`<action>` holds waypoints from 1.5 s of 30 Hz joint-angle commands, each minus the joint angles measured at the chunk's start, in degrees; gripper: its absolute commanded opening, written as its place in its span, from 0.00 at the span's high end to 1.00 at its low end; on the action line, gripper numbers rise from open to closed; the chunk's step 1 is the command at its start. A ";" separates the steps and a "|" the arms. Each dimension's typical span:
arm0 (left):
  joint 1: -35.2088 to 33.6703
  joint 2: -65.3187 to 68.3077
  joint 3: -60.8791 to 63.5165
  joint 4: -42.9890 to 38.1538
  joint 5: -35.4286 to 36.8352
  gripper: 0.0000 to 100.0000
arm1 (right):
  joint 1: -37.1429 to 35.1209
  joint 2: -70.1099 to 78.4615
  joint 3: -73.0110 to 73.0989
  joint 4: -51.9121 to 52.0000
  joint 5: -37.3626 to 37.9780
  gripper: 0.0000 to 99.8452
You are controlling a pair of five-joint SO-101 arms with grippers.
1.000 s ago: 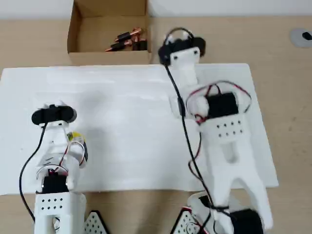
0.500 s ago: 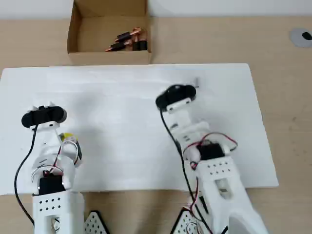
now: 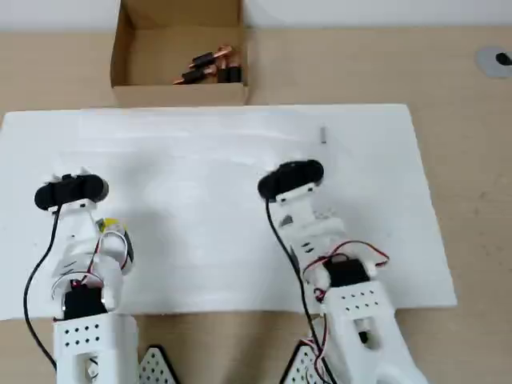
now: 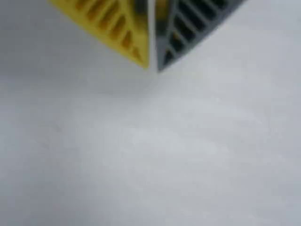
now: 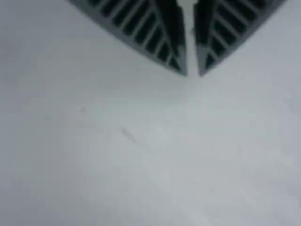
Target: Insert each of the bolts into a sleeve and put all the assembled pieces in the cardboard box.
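left arm: white printed left arm [image 3: 84, 272] over the near-left part of the sheet, with a black camera mount at its tip.
left gripper: the left gripper [image 4: 153, 67] has one yellow ribbed finger [image 4: 117, 33] and one grey ribbed finger [image 4: 188, 28]. The tips are pressed together with only a hairline gap and nothing between them. It sits just above the sheet.
box: open brown cardboard box [image 3: 120, 48] on the table, just past the sheet's far edge, left of centre.
pieces: copper-and-black assembled pieces [image 3: 210, 66] lie in a heap inside the box, by its right wall.
sheet: flat white foam sheet [image 3: 200, 200] covers most of the light wooden table [image 3: 456, 120].
right arm: white printed right arm [image 3: 344, 296] over the sheet's middle-right, well apart from the box.
right gripper: the right gripper [image 5: 190, 70] has two dark grey ribbed fingers [image 5: 150, 28] closed to a thin slit, holding nothing, close over bare sheet.
sliver: small thin grey sliver [image 3: 323, 134] on the sheet beyond the right arm's tip. Can't tell what it is.
disc: round grey disc [image 3: 492, 60] set in the table at the far right.
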 commanded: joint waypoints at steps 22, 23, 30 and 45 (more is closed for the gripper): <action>-0.88 -0.66 -0.44 -0.44 -0.18 0.99 | 0.75 -42.68 11.91 17.93 0.44 0.99; -0.88 -0.66 -0.44 -0.44 -0.18 0.99 | 0.75 -43.82 11.91 19.52 0.44 0.99; -0.88 -0.66 -0.44 -0.44 -0.18 0.99 | 0.75 -49.01 11.56 26.73 0.44 0.99; -0.88 -0.66 -0.44 -0.44 -0.18 0.99 | 0.75 -49.19 11.56 26.90 0.53 0.99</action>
